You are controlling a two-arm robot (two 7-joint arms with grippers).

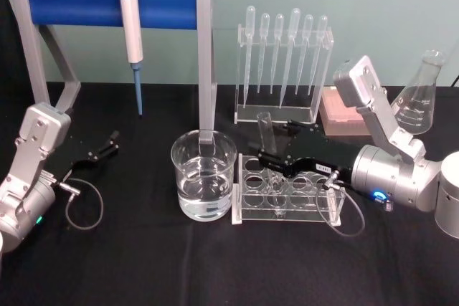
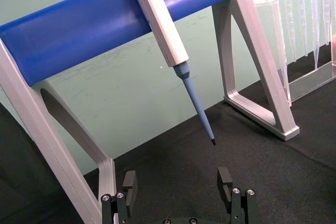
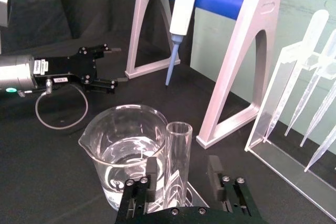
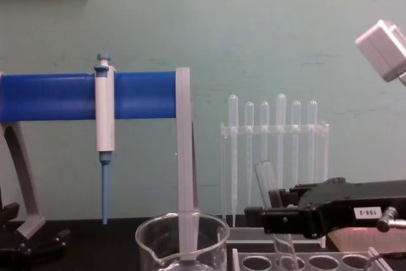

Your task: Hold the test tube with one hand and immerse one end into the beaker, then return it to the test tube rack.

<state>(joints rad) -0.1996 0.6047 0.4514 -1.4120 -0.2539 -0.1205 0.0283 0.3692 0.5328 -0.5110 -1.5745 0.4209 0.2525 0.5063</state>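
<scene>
Head view: my right gripper (image 1: 272,158) reached in from the right edge of the worktop (image 1: 179,263) and lay low over the rack (image 1: 301,211) near the middle. The tube (image 1: 266,128) stood between my fingers, tilted, with its open rim leaning toward the back-left corner. In the chest view its lower end went down into one of the rack's cells at the left end.

In the right wrist view my fingers (image 3: 151,174) were apart on either side of the tube, with a gap showing on the one side, so I had not clamped it. I could not tell if the other finger touched the glass.

The beaker (image 1: 204,170) stood just beside the rack's left end, upright, partly filled with clear liquid, and apart from the tube.

My left gripper (image 1: 106,145) rested low near the left edge, well apart from the beaker. In the left wrist view its fingers (image 2: 128,184) were spread wide on nothing.

Along the back edge stood the stand (image 1: 107,1) with a blue bar, the pipettor (image 1: 130,26) hanging from it. Beside that was a clear holder of pipettes (image 1: 283,62), and a flask (image 1: 419,98) sat toward the back-right corner.
</scene>
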